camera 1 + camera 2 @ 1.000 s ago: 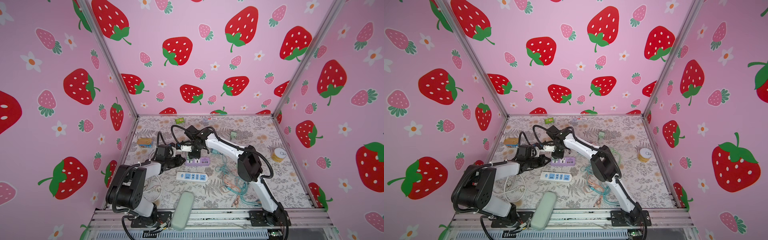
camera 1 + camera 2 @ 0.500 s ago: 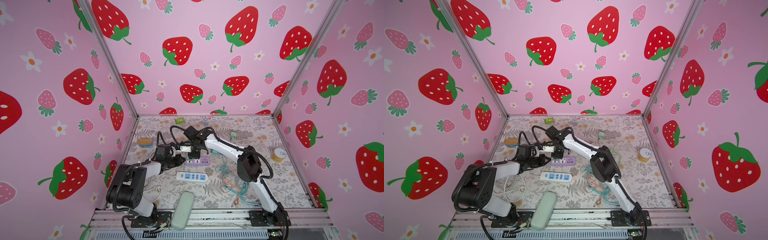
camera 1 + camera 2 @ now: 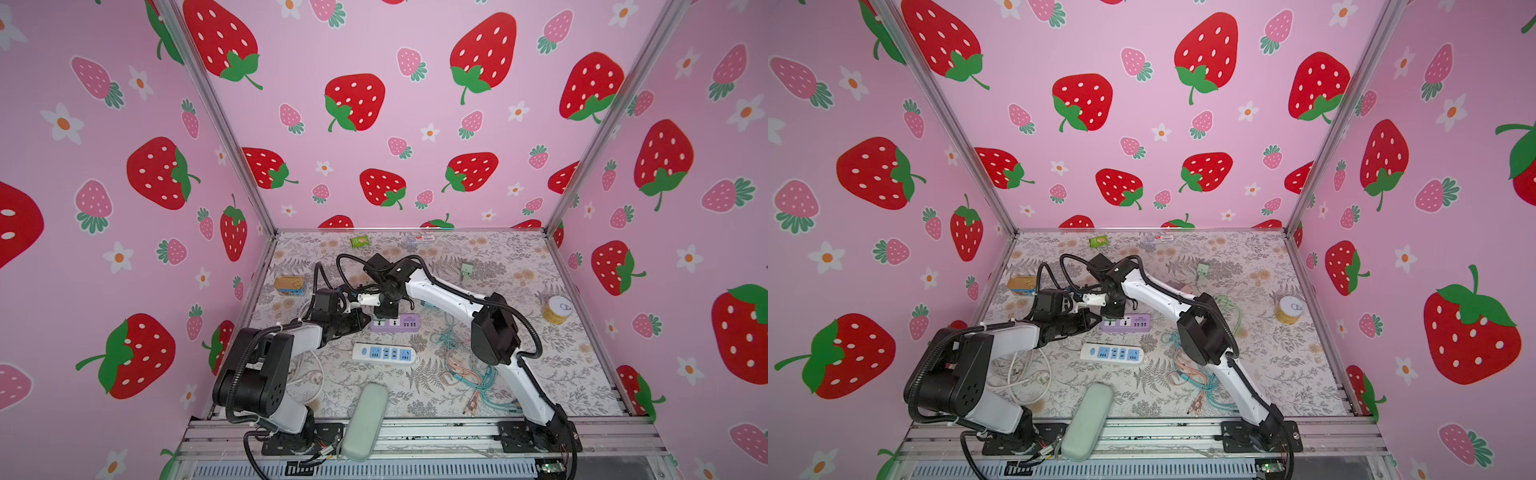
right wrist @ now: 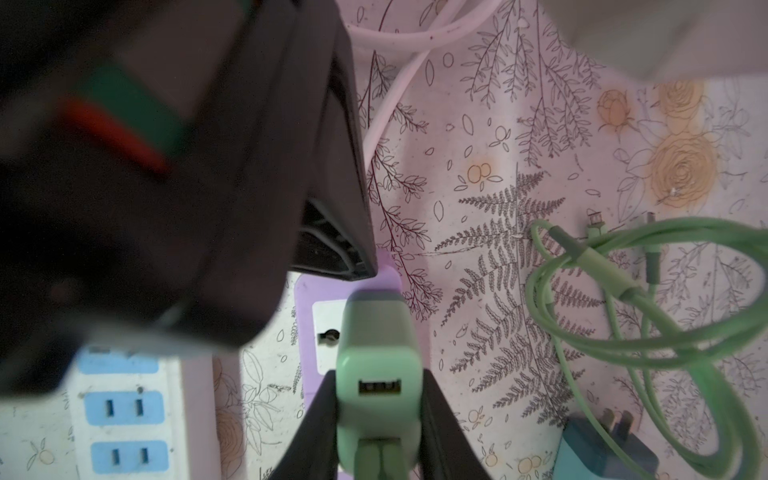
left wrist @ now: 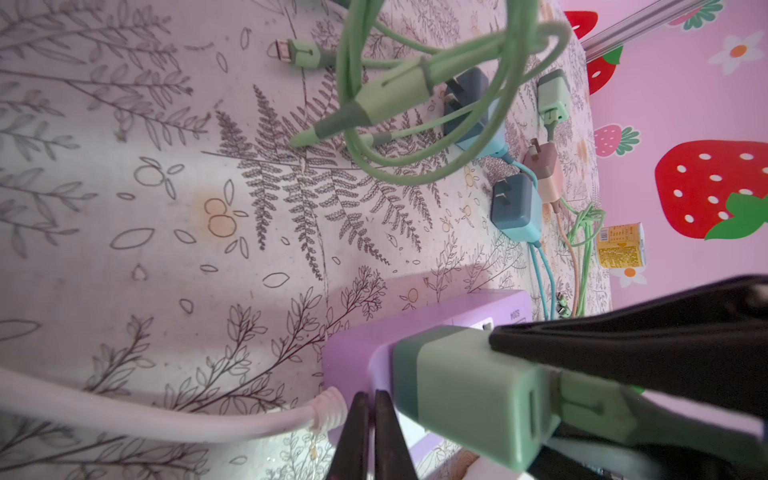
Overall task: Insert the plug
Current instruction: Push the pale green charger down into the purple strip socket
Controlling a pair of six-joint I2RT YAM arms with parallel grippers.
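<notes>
We see the right end effector [image 4: 379, 401] pinching the mint-green plastic cube plug [image 4: 376, 332], standing on the end socket of the lilac plastic power strip [image 5: 353, 353], while the left end effector [image 5: 371, 401], pressed together, sits against that end (probably steadying it).

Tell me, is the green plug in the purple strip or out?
In, it appears: the green plug sits flush on the purple strip, no prongs showing; the right hand grips it.
</notes>
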